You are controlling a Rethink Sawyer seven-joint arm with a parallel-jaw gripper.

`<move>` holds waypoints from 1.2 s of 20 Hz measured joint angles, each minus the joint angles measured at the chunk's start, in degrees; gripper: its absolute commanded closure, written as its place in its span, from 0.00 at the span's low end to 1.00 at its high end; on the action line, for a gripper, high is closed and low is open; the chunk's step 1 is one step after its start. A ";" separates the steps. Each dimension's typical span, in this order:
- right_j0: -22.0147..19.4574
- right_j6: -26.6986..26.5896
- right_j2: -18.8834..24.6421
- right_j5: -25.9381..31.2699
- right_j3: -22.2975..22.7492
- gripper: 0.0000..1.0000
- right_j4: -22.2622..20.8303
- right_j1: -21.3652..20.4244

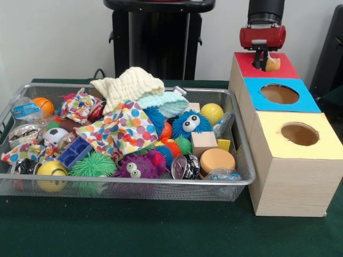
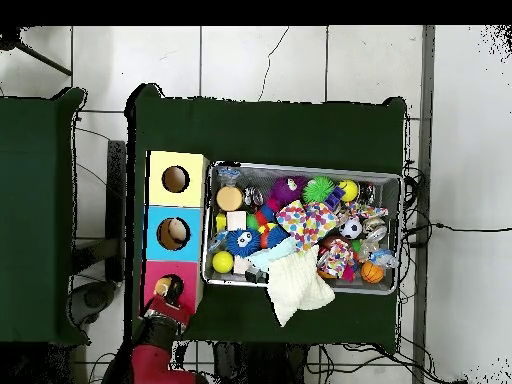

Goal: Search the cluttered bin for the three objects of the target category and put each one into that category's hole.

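1. A tan piece (image 1: 273,64), hard to identify, sits at the red box's (image 1: 286,68) hole, against the gripper (image 1: 262,63); whether the gripper is clamped on it cannot be told.
2. No writing is readable anywhere.
3. Only the overhead view shows something pale inside the blue box (image 2: 160,218).
4. The bin (image 1: 244,160) sits just beside the yellow box (image 1: 268,128).

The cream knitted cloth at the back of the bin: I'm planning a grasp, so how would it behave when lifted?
The cream knitted cloth is bunched in soft folds, so it would probably sag and droop, not hold shape. In the overhead view it hangs over the bin's rim, so it looks light and may drag or snag on neighbouring toys.
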 measured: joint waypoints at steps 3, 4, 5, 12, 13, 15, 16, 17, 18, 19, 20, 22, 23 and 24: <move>-3.41 0.00 1.83 4.12 0.01 1.00 -2.53 -2.01; -4.60 0.00 2.51 5.67 0.02 1.00 -3.30 -2.74; -5.96 0.00 3.36 7.59 0.00 1.00 -4.08 -3.55; -10.96 0.00 6.79 14.80 0.02 1.00 -6.62 -6.61; -11.26 0.00 7.01 15.16 0.03 1.00 -6.80 -6.77; -11.86 0.00 7.44 15.88 0.05 1.00 -7.14 -7.10; -12.02 0.00 7.58 16.05 0.07 1.00 -7.25 -7.21; -12.32 0.00 7.84 16.36 0.12 1.00 -7.45 -7.43; -12.78 0.00 8.21 16.77 0.21 1.00 -7.69 -7.68; -13.24 0.00 8.58 17.18 0.29 1.00 -7.93 -7.93; -13.76 0.00 8.96 17.58 0.34 1.00 -8.15 -8.10; -14.58 0.00 9.60 18.19 0.42 1.00 -8.51 -8.36; -15.24 0.00 10.12 18.60 0.51 1.00 -8.77 -8.54; -15.69 0.00 10.47 18.87 0.58 1.00 -8.93 -8.66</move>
